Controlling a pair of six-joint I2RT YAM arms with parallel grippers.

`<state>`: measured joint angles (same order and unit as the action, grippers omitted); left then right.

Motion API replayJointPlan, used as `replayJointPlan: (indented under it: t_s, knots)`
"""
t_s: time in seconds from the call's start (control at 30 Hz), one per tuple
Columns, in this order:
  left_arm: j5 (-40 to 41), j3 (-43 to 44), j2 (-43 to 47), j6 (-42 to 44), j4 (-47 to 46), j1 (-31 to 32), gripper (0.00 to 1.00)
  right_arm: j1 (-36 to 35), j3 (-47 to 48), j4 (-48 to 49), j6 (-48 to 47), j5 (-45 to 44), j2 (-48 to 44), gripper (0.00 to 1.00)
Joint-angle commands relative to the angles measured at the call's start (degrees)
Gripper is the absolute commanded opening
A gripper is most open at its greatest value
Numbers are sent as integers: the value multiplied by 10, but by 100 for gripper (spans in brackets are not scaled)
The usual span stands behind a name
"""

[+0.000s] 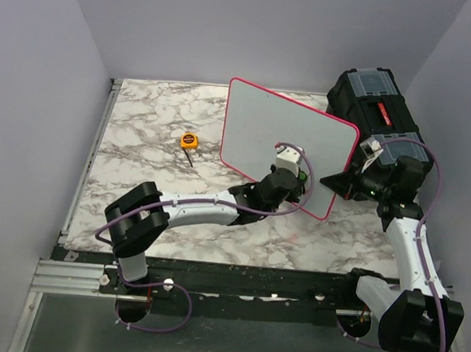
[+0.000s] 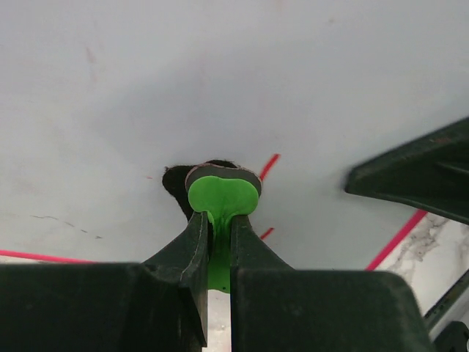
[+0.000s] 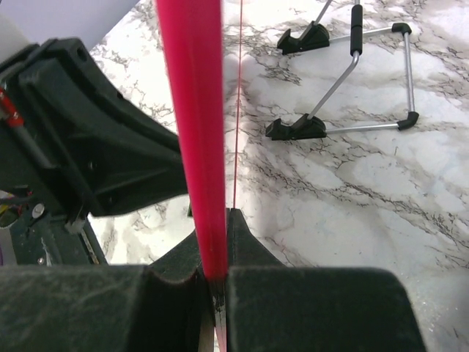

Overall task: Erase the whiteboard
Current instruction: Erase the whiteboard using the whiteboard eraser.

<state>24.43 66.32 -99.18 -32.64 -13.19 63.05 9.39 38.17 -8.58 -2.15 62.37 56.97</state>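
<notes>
The whiteboard (image 1: 264,129) stands tilted in the middle of the top view, over the marbled surface (image 1: 151,112). Its pink-red rim runs from the upper centre down to the right of centre.

The right gripper (image 1: 341,183) is at the board's right edge. In the right wrist view it (image 3: 214,257) is clamped on the rim (image 3: 194,110).

The left gripper (image 1: 294,179) is at the lower part of the board's white face. In the left wrist view its fingers are together on a small green piece (image 2: 222,198) with a dark edge, which is pressed against the board (image 2: 220,73). A few short red strokes (image 2: 269,165) show beside it.

A black toolbox (image 1: 380,106) sits at the upper right, behind the board. An orange tape measure (image 1: 189,141) lies left of centre. A wire stand (image 3: 344,73) with black feet rests on the surface in the upper right of the right wrist view.
</notes>
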Motion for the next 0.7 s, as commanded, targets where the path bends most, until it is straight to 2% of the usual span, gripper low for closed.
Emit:
replayJointPlan:
  t_s: [0.0, 0.33, 0.5, 0.67]
  knots:
    - [-25, 14, -35, -25, -42, 22, 0, -14, 11, -2, 0, 87, -11, 0]
    - [-14, 96, -20, 76, -22, 20, 0, -15, 11, -1, 0, 86, -13, 0]
    - [-27, 112, -39, 67, -1, 21, 0, -14, 12, -1, 0, 86, -13, 0]
    - [-48, 75, -58, 40, 1, 24, 0, -15, 12, -1, 0, 87, -14, 0]
